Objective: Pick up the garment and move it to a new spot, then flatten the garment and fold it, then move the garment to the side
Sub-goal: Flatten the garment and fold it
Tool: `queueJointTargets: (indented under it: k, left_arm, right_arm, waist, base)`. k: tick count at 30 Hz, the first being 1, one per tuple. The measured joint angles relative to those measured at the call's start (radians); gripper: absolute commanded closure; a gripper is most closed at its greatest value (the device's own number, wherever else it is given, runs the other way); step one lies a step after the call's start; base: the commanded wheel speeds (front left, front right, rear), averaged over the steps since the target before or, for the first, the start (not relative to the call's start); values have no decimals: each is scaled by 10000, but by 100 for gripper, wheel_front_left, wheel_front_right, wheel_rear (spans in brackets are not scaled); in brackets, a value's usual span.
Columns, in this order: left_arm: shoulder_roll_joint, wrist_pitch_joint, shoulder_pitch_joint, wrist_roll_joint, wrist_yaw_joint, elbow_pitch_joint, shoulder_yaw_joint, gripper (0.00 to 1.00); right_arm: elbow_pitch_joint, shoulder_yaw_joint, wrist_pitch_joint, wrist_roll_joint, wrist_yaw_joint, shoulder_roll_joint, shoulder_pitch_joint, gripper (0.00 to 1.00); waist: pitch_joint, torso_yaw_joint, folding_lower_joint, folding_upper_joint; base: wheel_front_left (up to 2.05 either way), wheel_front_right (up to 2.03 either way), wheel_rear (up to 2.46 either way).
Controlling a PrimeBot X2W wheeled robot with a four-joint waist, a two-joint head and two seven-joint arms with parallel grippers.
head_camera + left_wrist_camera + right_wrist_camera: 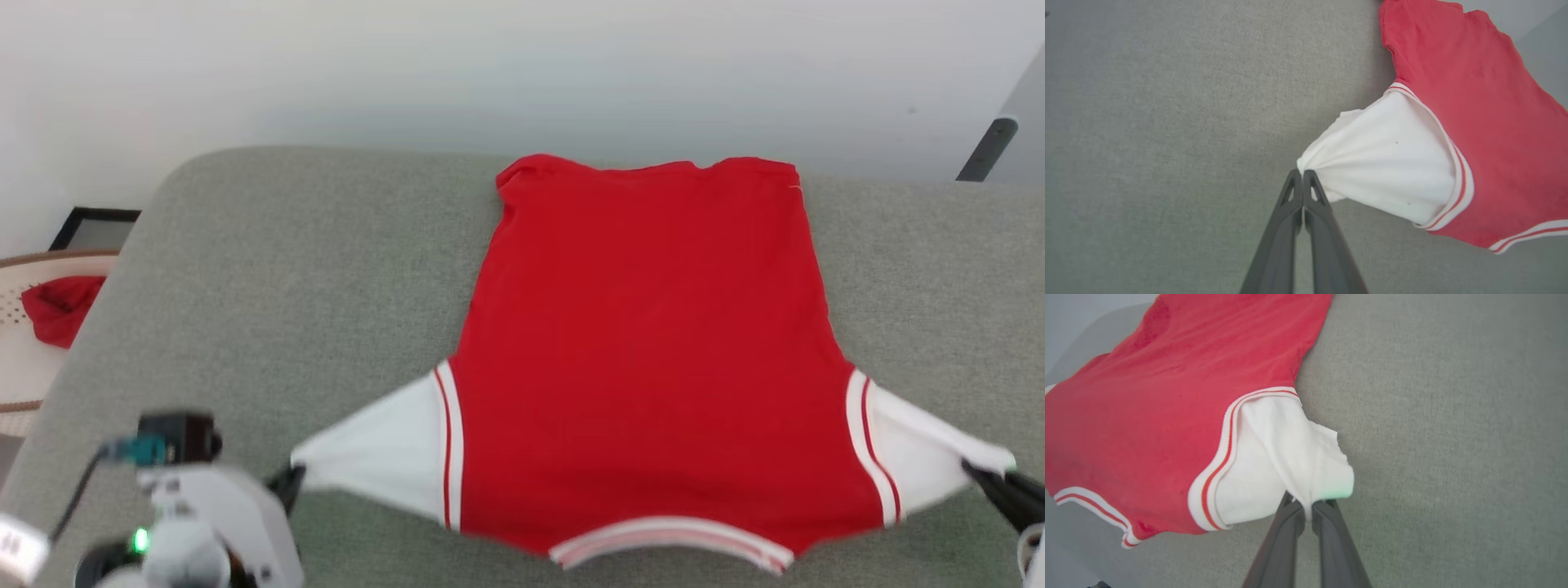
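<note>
Flattening step: garment spread on grey cushion. left gripper pinches left white sleeve, right gripper pinches right white sleeve. Opposed outward pull probably for smoothing fabric before fold.

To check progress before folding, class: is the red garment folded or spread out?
Spread out. The garment lies flat with its whole body showing, white sleeves stretched to either side, nothing doubled over.
</note>
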Motion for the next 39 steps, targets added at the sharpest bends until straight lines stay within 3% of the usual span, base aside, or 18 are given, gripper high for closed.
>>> queueJointTargets:
  k: [4,10,21,22,23,24,34,39]
  left_arm:
    - [360,-21,1663,-240,1060,-1647,293,100]
    - [504,-291,3390,-487,2048,-3062,560,100]
    - [422,-476,3801,-391,2351,-3352,487,100]
    - [407,-502,3764,-347,2343,-3315,454,100]
    - [376,-529,3714,-299,2330,-3289,428,100]
    - [324,-564,3650,-295,2288,-3266,408,100]
    - [-61,-932,3191,-21,2019,-3012,190,100]
    - [-253,-1133,2899,146,1877,-2980,102,100]
  right_arm:
    - [-995,-972,1034,-431,0,495,1416,100]
    - [-2744,-2299,2874,-963,-2,1737,3341,100]
    - [-3597,-3010,3743,-1618,-2,2656,3660,100]
    - [-3613,-2995,3808,-1718,-2,2629,3657,67]
    - [-3620,-3014,3802,-1781,-2,2627,3622,12]
    - [-3620,-3051,3802,-1837,-2,2658,3572,0]
    - [-4606,-3150,4381,-2199,-2,2777,3289,0]
    - [-5294,-3162,4199,-2466,-2,2794,1680,0]
  waist:
    - [96,41,0,0]
    - [341,108,0,0]
    - [598,122,0,0]
    - [610,125,0,0]
    - [626,128,0,0]
    - [646,133,0,0]
    - [884,191,0,0]
    - [1121,198,0,0]
  base:
    - [0,0,0]
    - [0,0,0]
    - [0,0,0]
    - [0,0,0]
    - [0,0,0]
    - [0,0,0]
    - [0,0,0]
    - [0,0,0]
